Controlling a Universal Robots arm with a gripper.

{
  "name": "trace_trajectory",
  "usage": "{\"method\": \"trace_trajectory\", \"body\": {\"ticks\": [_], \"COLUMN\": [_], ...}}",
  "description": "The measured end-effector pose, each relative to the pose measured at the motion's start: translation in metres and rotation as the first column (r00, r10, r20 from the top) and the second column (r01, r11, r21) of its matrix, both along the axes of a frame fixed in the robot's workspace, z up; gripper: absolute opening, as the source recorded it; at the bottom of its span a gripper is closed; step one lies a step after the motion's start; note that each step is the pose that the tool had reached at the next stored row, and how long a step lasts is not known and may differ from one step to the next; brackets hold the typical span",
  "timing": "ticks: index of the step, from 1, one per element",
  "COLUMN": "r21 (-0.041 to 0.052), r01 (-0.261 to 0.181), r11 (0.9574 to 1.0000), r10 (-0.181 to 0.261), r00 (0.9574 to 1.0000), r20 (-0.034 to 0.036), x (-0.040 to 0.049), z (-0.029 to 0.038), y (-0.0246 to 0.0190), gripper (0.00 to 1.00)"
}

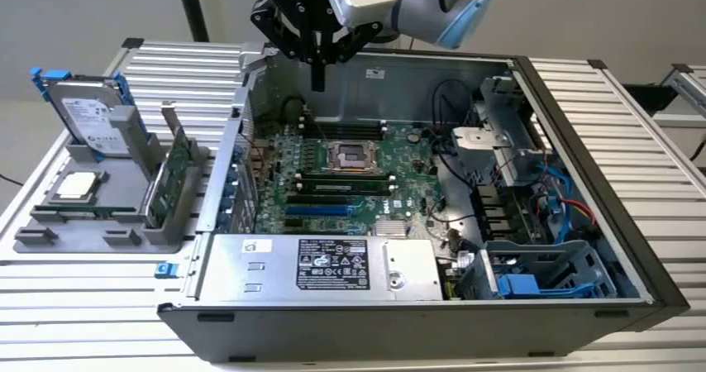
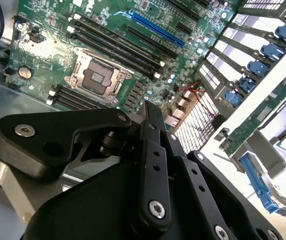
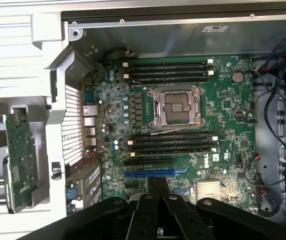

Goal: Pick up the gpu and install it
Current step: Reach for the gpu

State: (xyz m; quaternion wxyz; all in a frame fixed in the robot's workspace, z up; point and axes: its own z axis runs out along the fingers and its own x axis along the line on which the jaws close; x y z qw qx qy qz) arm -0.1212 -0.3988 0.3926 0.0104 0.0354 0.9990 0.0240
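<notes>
- Ribbed metal tabletop (image 1: pixel 99 306) carries an open computer case (image 1: pixel 617 140) lying on its side. Its motherboard (image 1: pixel 331 182) faces up, and a grey holder (image 1: pixel 66 223) sits just beside the case on the exterior view's left.
- The exterior view gives the whole layout. The gpu (image 1: pixel 177 178) stands on edge in that holder with its green board showing. A hard drive (image 1: pixel 83 116) and a small square processor chip (image 1: pixel 75 186) sit in the holder further left.
- That same view has the claw (image 1: pixel 317 81) hanging high over the far side of the case, pointing straight down.
- The first wrist view looks flat down on the board. It picks out the open processor socket (image 3: pixel 177 107) and a blue slot (image 3: pixel 155 173), with the claw (image 3: pixel 158 182) high above the board. The gpu (image 3: pixel 18 160) lies beyond the case's end wall.
- The second wrist view comes in at a slant past the claw (image 2: pixel 150 111) and its black linkages. Here the gpu (image 2: pixel 255 120) shows as a green strip outside the case's slotted rear.
- Claw state: the fingers are drawn together with nothing between them.
- Gpu against claw: they are well apart with no contact. The gpu sits outside the case, lower than the claw and off to the exterior view's left.
</notes>
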Motion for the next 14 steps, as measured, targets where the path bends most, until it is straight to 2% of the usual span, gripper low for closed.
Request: {"method": "trace_trajectory", "body": {"ticks": [14], "r21": [0.0], "r01": [0.0], "r11": [1.0], "r10": [0.0], "r00": [1.0], "r20": [0.0], "x": [-0.0017], "z": [0.0], "y": [0.0], "gripper": [0.0]}}
